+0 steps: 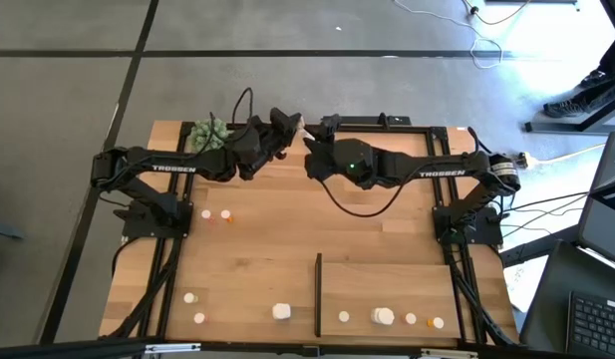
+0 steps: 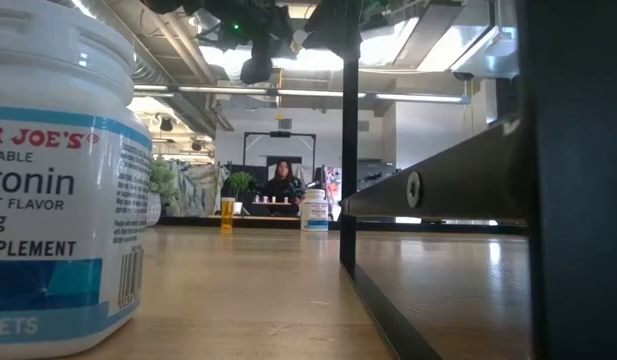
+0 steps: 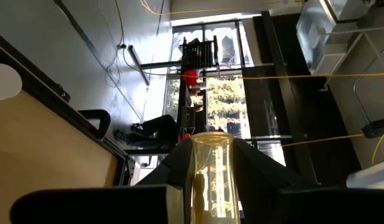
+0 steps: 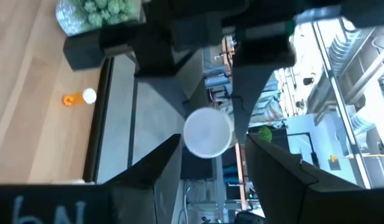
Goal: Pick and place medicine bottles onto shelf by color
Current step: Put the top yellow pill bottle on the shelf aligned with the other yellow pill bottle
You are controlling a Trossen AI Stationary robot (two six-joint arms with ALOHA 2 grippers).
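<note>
Amber bottle (image 3: pixel 211 177) sits clamped between your left gripper (image 1: pixel 284 128) fingers in the left wrist view, its body running lengthwise between them — jaws grasping it. In the high view both arms meet near the top centre of the frame, at the far edge of the worktop (image 1: pixel 257 249). Your right gripper (image 1: pixel 309 143) faces the left one there, nearly touching it; the right wrist view shows a round white cap (image 4: pixel 208 132) between its two dark fingers, but those jaws are not pressing on it, just around it.

Green spiky ball (image 1: pixel 206 133) lies at upper left of the worktop, just beside the left arm. Two small bottles, one white (image 1: pixel 206 213) and one orange (image 1: pixel 225 213), lie left of centre. Bottom left of the frame holds three more white ones — small (image 1: pixel 190 297), small (image 1: pixel 199 318), chunkier (image 1: pixel 281 312). Shelf (image 1: pixel 387 289) lies at lower right, black strip (image 1: pixel 318 294) on its left side; along its bottom edge are a small white bottle (image 1: pixel 344 317), a chunky white one (image 1: pixel 384 316), another small white one, and an orange one (image 1: pixel 411 319) (image 1: pixel 436 322).

Low view: a big white labelled bottle (image 2: pixel 58 180) fills the left of the frame, a person (image 2: pixel 282 182) sits far back in the room.
</note>
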